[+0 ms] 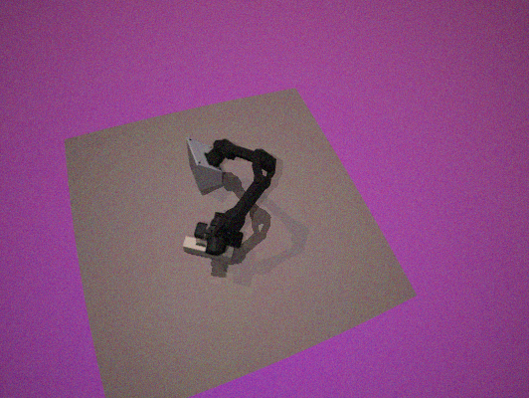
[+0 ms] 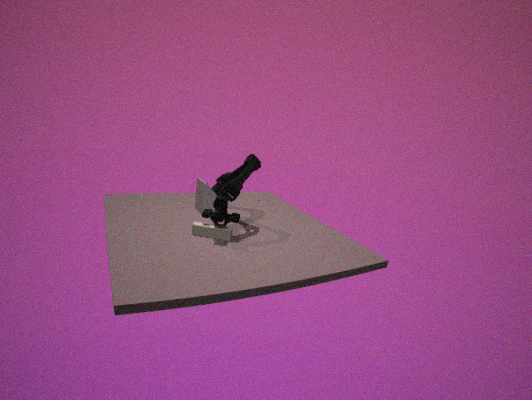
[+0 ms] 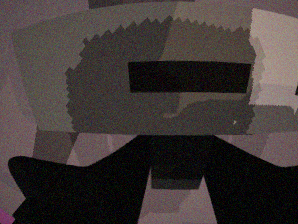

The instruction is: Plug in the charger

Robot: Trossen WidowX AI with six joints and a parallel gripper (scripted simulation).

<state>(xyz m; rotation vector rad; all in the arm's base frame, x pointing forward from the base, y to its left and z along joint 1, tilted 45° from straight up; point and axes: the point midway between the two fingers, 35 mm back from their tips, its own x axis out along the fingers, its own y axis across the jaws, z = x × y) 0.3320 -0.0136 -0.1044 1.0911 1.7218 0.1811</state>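
The power strip (image 1: 193, 243) (image 2: 202, 230) (image 3: 45, 75) is a pale box lying on the table, partly hidden by my gripper in the top and exterior views. In the wrist view it spans the top, largely in shadow, with a dark rectangle on its face; I cannot make out the outlet slots. My gripper (image 1: 217, 249) (image 2: 220, 224) (image 3: 174, 134) is shut on the charger, low over or beside the strip. The charger (image 3: 176, 165) shows as a dark block between the black fingers, close to the strip's edge. Its prongs are hidden, and contact with the strip is unclear.
A grey wedge-shaped block (image 1: 208, 178) (image 2: 202, 197) stands beside the arm's base. The arm (image 1: 253, 196) (image 2: 240, 182) bends from there over to the strip. Its shadows fall on the square brown table (image 1: 149, 318) (image 2: 165, 270), which has open edges.
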